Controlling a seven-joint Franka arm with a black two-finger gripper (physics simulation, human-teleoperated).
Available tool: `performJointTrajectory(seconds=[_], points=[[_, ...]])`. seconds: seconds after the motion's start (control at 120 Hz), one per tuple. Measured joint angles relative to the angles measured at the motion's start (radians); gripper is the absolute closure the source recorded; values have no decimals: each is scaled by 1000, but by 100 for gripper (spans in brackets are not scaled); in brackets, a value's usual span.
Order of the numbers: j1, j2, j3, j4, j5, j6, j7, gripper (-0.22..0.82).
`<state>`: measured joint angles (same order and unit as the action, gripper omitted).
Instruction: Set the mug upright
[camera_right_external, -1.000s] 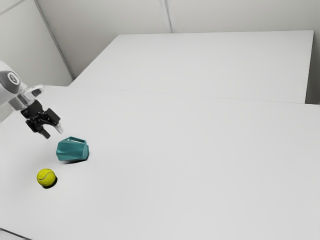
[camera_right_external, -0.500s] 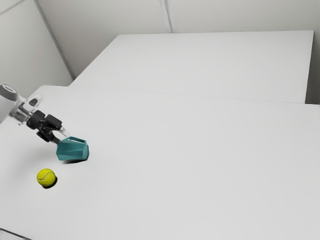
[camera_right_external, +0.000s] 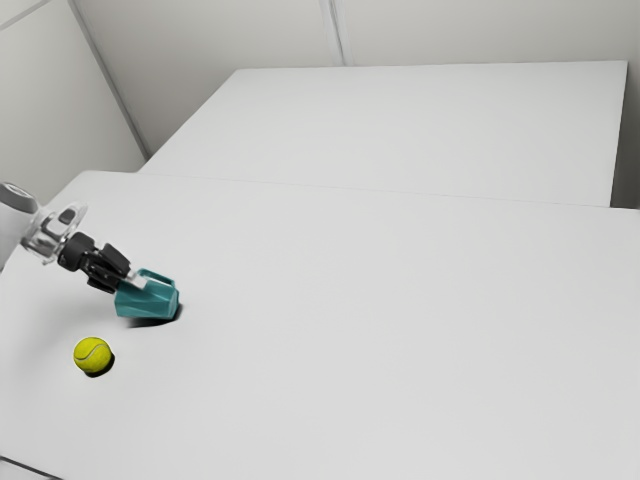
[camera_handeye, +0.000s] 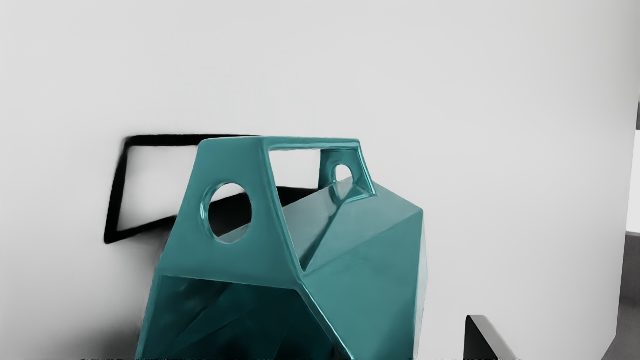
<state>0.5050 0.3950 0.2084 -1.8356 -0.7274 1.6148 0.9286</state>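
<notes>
Exterior view: hand (camera_right_external: 128, 286) slanted downward at the mug (camera_right_external: 150, 303).

A broad free stretch of table (camera_right_external: 400, 320) runs from the mug (camera_right_external: 150, 302) toward the exterior view's right. A tennis ball (camera_right_external: 93, 355) stands in the way near the mug, with a bare strip between. The handle (camera_handeye: 212, 160) juts out, its loop open.
</notes>
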Motion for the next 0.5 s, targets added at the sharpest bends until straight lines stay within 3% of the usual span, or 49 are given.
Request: performJointTrajectory(seconds=[0.158,0.5], points=[[0,0,2,-3,-5,0,7,67],[-10,-6,2,-4,-25,5,16,77]])
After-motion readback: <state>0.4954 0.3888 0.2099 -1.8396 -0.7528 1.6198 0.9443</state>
